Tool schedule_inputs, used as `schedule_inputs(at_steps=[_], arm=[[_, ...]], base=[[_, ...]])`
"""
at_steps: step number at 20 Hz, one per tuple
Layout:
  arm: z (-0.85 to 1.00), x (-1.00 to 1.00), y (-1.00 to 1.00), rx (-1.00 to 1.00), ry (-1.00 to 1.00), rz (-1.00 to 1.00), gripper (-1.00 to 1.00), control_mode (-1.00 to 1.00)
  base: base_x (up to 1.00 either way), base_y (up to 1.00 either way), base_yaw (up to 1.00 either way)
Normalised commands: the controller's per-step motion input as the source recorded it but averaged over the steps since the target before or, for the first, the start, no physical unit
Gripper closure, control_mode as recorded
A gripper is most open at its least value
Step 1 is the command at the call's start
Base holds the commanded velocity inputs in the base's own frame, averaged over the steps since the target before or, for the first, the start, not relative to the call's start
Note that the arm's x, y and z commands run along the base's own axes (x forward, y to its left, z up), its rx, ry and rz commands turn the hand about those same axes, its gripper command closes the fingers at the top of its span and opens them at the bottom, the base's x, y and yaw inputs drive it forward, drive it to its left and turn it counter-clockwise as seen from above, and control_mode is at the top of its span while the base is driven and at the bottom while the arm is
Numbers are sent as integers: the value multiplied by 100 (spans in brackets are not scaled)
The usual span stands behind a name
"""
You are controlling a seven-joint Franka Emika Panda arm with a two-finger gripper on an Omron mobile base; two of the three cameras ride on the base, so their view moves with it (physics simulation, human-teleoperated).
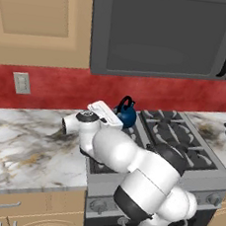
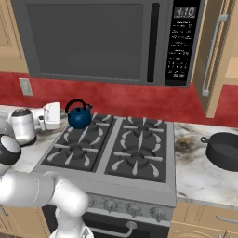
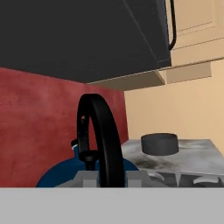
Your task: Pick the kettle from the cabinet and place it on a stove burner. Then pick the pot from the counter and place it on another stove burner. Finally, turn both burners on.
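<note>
Left base view: resting kettle (image 1: 126, 114) on the stove's rear left burner (image 1: 127, 131). Right base view: pot (image 2: 225, 151) waiting on the worktop (image 2: 195, 172). Hand view: end effector (image 3: 105, 177) pinching the kettle's handle; releasing only once settled flat, probably.

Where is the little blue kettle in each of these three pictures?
Left base view: kettle at centre, behind the white arm, on the stove's rear burner.
Right base view: left of centre, on the rear left burner.
Hand view: bottom left, handle arching up.
Shared landmark: the dark pot on the counter.
</note>
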Motion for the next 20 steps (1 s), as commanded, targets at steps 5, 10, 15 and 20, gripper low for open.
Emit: schedule_inputs(at_steps=[5, 10, 15, 20], arm=[[-20, 37, 0, 0, 0, -2, 100, -100], [-13, 38, 2, 0, 0, 0, 100, -100], [-11, 32, 4, 0, 0, 0, 100, -100], [-18, 16, 4, 0, 0, 0, 100, -100]], base=[[0, 0, 0], [0, 0, 0], [0, 0, 0], [0, 0, 0]])
